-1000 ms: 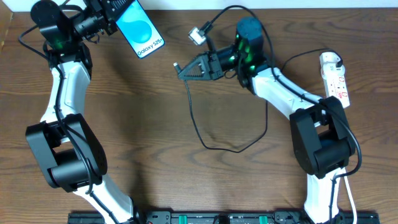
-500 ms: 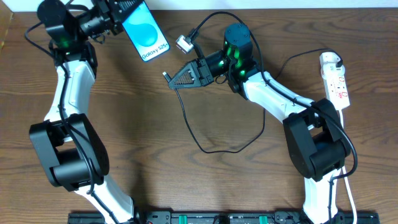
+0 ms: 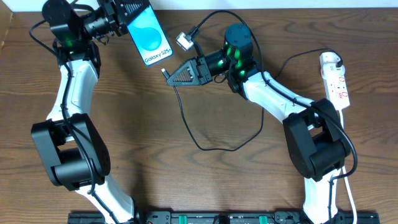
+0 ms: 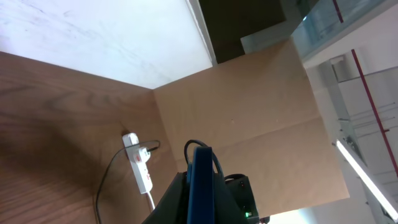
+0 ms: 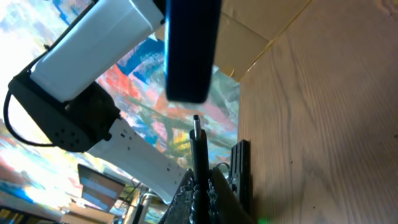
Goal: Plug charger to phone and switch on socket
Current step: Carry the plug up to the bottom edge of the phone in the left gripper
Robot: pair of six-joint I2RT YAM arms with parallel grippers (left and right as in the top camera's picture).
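Right tool (image 3: 170, 74) is clamped shut on the charger (image 5: 198, 146) at its black connector tip, which points toward the phone (image 3: 150, 37) just short of its lower edge. Left tool (image 3: 123, 11) grips the phone's far end. The charger's cable loops across the worktop (image 3: 186, 186); the socket (image 3: 334, 78) lies well apart at the right.

a robotics lab or test workspace: a left robot arm (image 3: 71, 87) and a right robot arm (image 3: 273, 90) rise from a black rail (image 3: 205, 218) at a wooden table (image 3: 143, 124). a cardboard screen (image 4: 249, 112), glass partition (image 4: 323, 25), ceiling strip light (image 4: 360, 162) and colourful mural (image 5: 161, 118) surround it.
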